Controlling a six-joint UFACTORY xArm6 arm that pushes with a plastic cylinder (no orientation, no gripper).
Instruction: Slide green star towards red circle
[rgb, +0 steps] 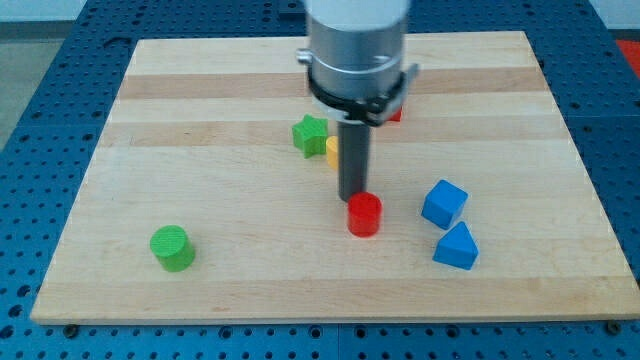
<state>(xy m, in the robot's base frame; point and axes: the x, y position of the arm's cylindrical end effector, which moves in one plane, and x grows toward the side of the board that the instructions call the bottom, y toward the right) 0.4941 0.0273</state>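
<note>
The green star lies on the wooden board just left of centre, touching a yellow block that is partly hidden behind my rod. The red circle, a short red cylinder, stands below and to the right of the star. My tip sits right behind the red circle's upper left edge, below and to the right of the green star and apart from it.
A green cylinder stands at the lower left. A blue cube and a blue triangular block lie at the right. A red block peeks out behind the arm's grey body.
</note>
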